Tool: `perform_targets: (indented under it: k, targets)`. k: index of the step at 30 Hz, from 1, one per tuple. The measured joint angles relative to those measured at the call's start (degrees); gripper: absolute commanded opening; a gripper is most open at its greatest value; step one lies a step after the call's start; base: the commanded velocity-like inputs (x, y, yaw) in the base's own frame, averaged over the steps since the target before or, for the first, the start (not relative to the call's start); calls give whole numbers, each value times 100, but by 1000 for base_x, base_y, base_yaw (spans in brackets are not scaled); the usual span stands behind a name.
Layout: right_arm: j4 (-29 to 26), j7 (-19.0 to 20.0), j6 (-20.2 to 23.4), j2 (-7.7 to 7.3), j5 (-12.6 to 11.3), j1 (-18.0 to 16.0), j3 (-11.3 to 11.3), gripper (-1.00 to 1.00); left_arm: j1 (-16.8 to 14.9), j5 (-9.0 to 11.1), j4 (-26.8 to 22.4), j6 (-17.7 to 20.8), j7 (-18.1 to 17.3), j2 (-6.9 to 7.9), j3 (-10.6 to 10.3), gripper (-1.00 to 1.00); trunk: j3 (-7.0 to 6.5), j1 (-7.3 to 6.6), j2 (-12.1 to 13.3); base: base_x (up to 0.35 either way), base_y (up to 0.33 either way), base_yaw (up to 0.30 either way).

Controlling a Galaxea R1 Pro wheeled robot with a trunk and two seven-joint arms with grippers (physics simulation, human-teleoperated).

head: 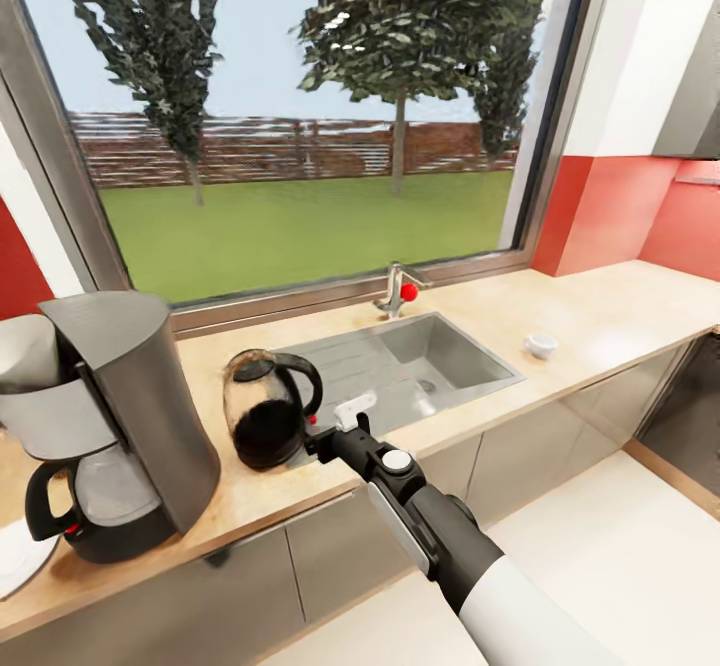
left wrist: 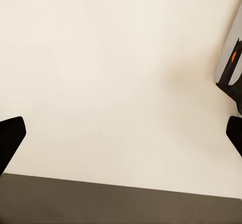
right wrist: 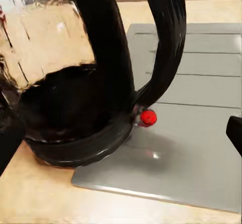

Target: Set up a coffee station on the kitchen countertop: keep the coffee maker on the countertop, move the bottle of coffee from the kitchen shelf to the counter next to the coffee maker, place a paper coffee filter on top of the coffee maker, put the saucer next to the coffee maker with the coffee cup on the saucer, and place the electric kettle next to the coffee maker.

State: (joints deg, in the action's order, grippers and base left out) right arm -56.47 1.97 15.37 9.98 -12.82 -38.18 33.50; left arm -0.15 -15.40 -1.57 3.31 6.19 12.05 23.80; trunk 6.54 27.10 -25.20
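Observation:
The coffee maker (head: 120, 416) stands at the left of the kitchen countertop (head: 600, 316), with a whitish paper coffee filter (head: 24, 351) on top of its basket. The dark electric kettle (head: 264, 408) stands just right of it, half on the sink's drainboard. My right gripper (head: 336, 428) is open right beside the kettle handle (right wrist: 161, 47), its fingertips (right wrist: 235, 133) wide on either side. The white coffee cup (head: 541, 345) sits right of the sink. An edge of the white saucer (head: 14, 558) shows at the far left. My left gripper (left wrist: 122, 135) is open over pale floor. The bottle of coffee and the kitchen shelf are out of view.
A steel sink (head: 445, 356) with a red-knobbed tap (head: 398, 293) lies mid-counter under a large window (head: 300, 116). Grey cabinet fronts (head: 520, 456) run below. A dark appliance (head: 690, 406) stands at the far right, and pale floor (head: 620, 566) lies in front.

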Motion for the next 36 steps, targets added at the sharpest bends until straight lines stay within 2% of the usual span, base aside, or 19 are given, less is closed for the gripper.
perform_targets:
  k: [17,21,23,26,30,36]
  targets:
    - [132,-1,-32,1,5,-1,-24,100,2,0,-7,-27,-7,1,-15,100,0,0,-1,-296,-130,0]
    - [694,0,-241,1,-8,-1,-26,100,1,-11,-15,-53,-11,-3,-18,100,0,0,-1,-275,-167,0]
    - [1102,-1,-490,1,-10,0,-23,100,3,-14,-16,-60,-12,-6,-13,100,1,0,-1,-250,-159,0]
    - [2087,-4,-1429,1,-10,1,-37,100,0,-17,-24,-78,-13,-10,0,100,1,0,-1,-224,-142,0]
    - [2949,-10,-2222,1,-10,4,-68,100,0,-14,-32,-95,-13,-10,9,100,1,-1,-1,-176,-108,0]
    - [4033,-21,-2560,1,-13,4,-86,100,-1,10,-72,-101,-10,-18,17,100,1,-3,-2,-40,-24,0]
